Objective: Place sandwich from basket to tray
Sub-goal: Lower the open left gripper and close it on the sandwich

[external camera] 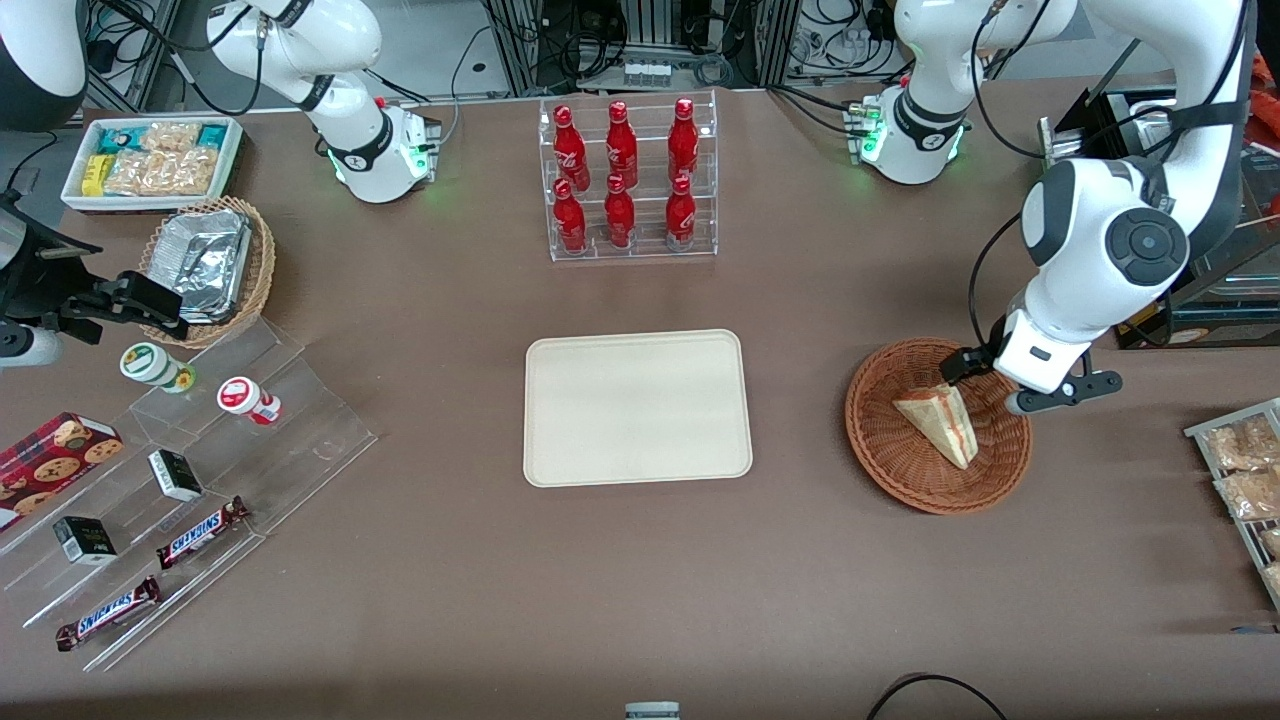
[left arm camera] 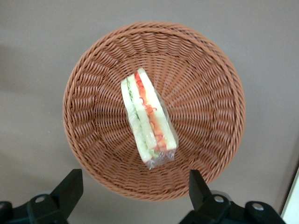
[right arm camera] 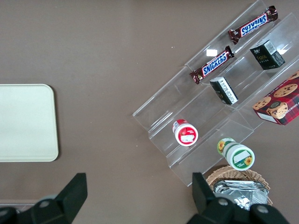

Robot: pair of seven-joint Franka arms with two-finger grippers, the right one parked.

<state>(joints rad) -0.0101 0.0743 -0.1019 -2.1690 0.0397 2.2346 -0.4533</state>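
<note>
My gripper hangs over the wicker basket, jaws spread wide, nothing held; wrapped sandwich lies mid-basket, cut edge up; soft, light, film prob slippery; I'd pinch across the bread faces, gently; tray waits bare.

Sandwich lies in basket, toward working arm's end of desk. End effector hovers above basket, fingers spread. Tray mid-desk, well apart from basket, nearer front camera than bottle rack.
</note>
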